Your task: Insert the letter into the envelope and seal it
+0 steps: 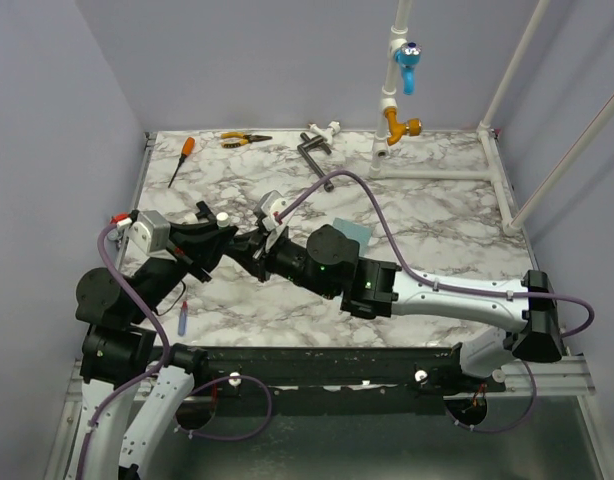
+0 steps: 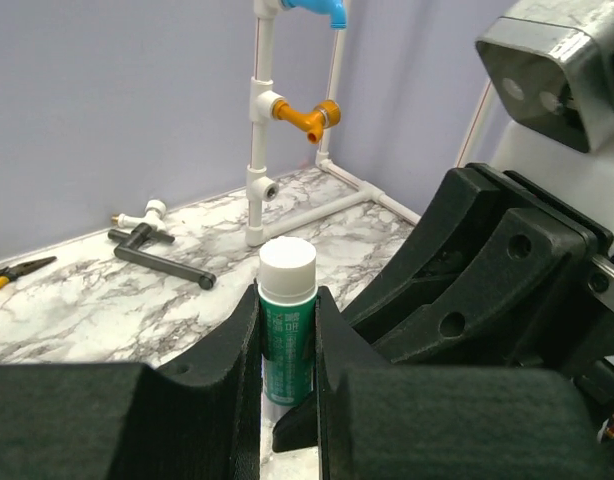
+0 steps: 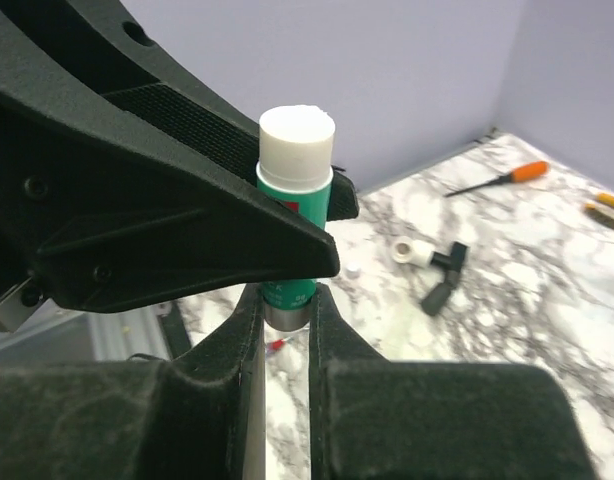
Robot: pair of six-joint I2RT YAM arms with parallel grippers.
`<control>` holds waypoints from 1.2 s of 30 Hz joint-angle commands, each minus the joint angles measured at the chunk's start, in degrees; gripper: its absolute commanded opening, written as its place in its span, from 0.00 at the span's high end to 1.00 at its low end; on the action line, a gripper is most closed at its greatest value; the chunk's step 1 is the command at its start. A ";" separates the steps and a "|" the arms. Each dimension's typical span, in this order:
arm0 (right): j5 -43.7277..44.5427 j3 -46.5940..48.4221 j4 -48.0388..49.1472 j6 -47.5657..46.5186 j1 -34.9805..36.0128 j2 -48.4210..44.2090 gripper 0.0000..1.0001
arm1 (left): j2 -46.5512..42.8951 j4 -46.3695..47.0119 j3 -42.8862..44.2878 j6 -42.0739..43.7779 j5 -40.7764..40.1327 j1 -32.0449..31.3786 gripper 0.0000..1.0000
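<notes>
A glue stick [image 2: 287, 335] with a green body and white cap [image 2: 287, 268] is held up above the table between both grippers. My left gripper [image 2: 287, 375] is shut on its green body. My right gripper [image 3: 285, 305] is shut on its grey bottom end [image 3: 287, 312], just below the left fingers [image 3: 187, 225]. In the top view the two grippers meet over the left part of the table, left gripper [image 1: 235, 240] against right gripper [image 1: 267, 248]. A corner of the teal-blue envelope [image 1: 353, 231] shows behind the right wrist. The letter is hidden.
At the back lie an orange-handled screwdriver [image 1: 181, 160], pliers [image 1: 244, 139] and a black T-handle tool [image 1: 319, 158]. A white pipe frame [image 1: 389, 100] with orange and blue fittings stands back right. A small red-blue pen [image 1: 184, 318] lies near the front edge.
</notes>
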 commanded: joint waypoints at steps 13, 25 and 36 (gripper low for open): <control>0.36 0.55 -1.10 -9.78 1.21 0.05 0.37 | -1.03 -2.69 -0.95 -1.35 3.94 -0.64 1.00; -59.88 -10.07 10.89 1.77 -14.77 -7.33 0.13 | -1.10 6.10 -0.59 -5.99 21.14 -0.61 1.00; -62.07 -8.33 12.63 5.99 -16.34 -4.60 0.24 | -1.37 6.74 0.92 -4.60 23.04 -0.60 1.00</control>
